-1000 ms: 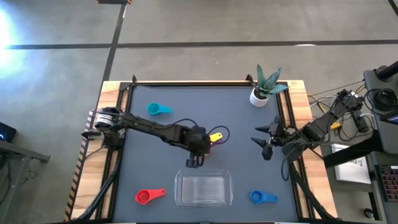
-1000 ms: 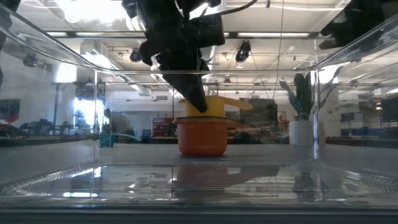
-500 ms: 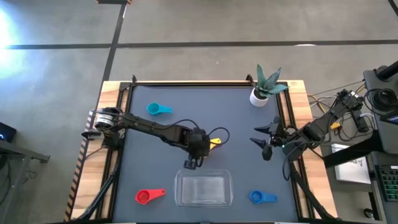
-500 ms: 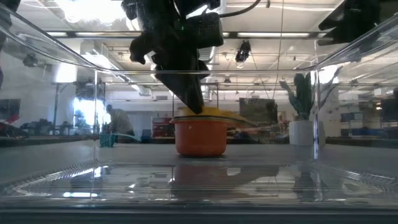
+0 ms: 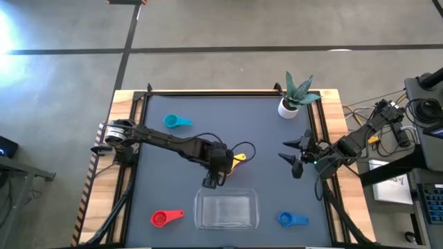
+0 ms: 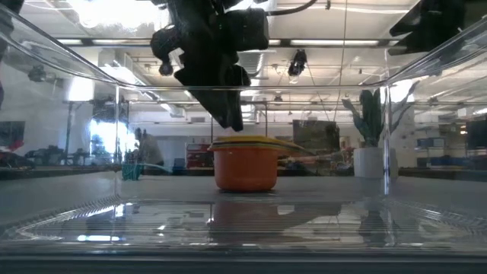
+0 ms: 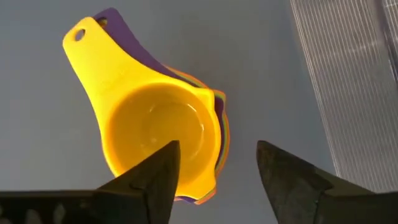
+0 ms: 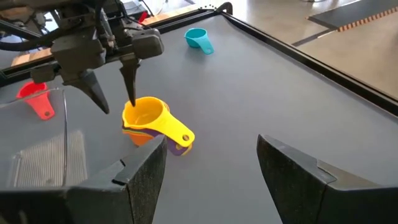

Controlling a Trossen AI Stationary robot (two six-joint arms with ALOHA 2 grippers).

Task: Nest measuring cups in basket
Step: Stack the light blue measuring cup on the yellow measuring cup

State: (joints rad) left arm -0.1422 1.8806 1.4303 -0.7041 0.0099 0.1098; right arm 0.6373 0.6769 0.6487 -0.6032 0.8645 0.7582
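Clear rectangular plastic basket [image 5: 226, 210] with rounded corners – stands at the near edge of the dark grey surface [image 5: 270, 124], midway along it; nothing inside.

Nested stack of round plastic measuring cups [image 5: 236, 158] – sits on the surface near its centre, just beyond the basket and apart from it. Yellow cup [image 7: 158, 134] on top, its flat handle pointing away from the basket; purple cup [image 8: 178, 147] showing under that handle; orange cup [image 6: 246, 170] forming the outer wall of the stack. Whether another cup lies within cannot be told.

Loose cups, each lying alone on the surface: teal cup [image 5: 175, 122] toward the far left; red cup [image 5: 165, 218] near the front edge, left of the basket; blue cup [image 5: 291, 219] near the front edge, right of the basket.

White pot with a green spiky plant [image 5: 291, 102] – far right corner, beside the raised rail.

Left tool [image 5: 212, 178] – open, holding nothing, fingers spread above the stack on the side facing the basket; fingertips clear of the yellow rim.

Right tool [image 5: 296, 158] – parted, holding nothing, hanging over the right side of the surface, well apart from the stack.

Open room: a bare strip lies between stack and basket; wide bare ground lies across the far half and along the left side, bounded by the black rail and wooden border.
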